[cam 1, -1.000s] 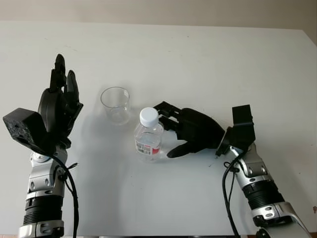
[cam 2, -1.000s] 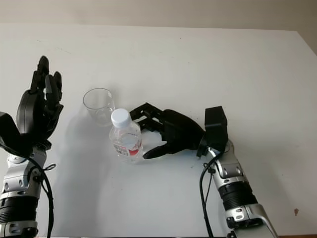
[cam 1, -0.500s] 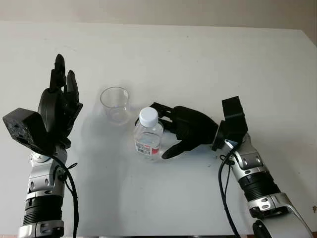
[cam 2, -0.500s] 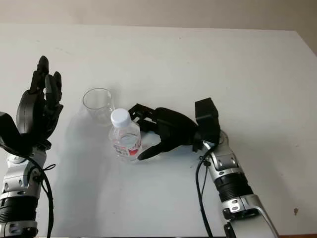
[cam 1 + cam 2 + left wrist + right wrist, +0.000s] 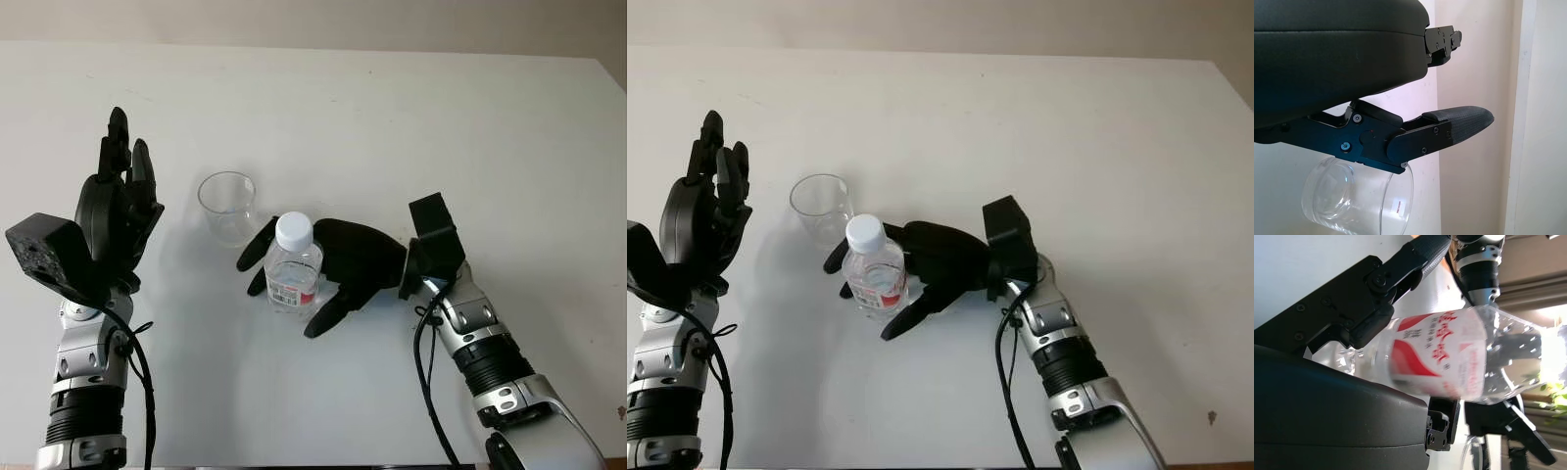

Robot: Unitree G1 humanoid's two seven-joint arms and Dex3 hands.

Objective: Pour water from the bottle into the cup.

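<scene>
Bottle [image 5: 293, 273], clear thin plastic with a white cap, stands upright on the table [image 5: 411, 127] just beside the empty cup [image 5: 228, 207]. It looks light, crushable and slick, best held around its labelled middle. Right hand [image 5: 333, 264] wraps it, fingers [image 5: 257, 245] curling behind, thumb in front, not visibly clamped. Left hand [image 5: 120, 211] hovers open near the cup.

Soft, even daylight fills the scene, the plain white table [image 5: 392, 117] carries only faint shadows, and strong glare washes out only the cap end of the small clear plastic bottle [image 5: 1459, 360] in the right wrist view.
</scene>
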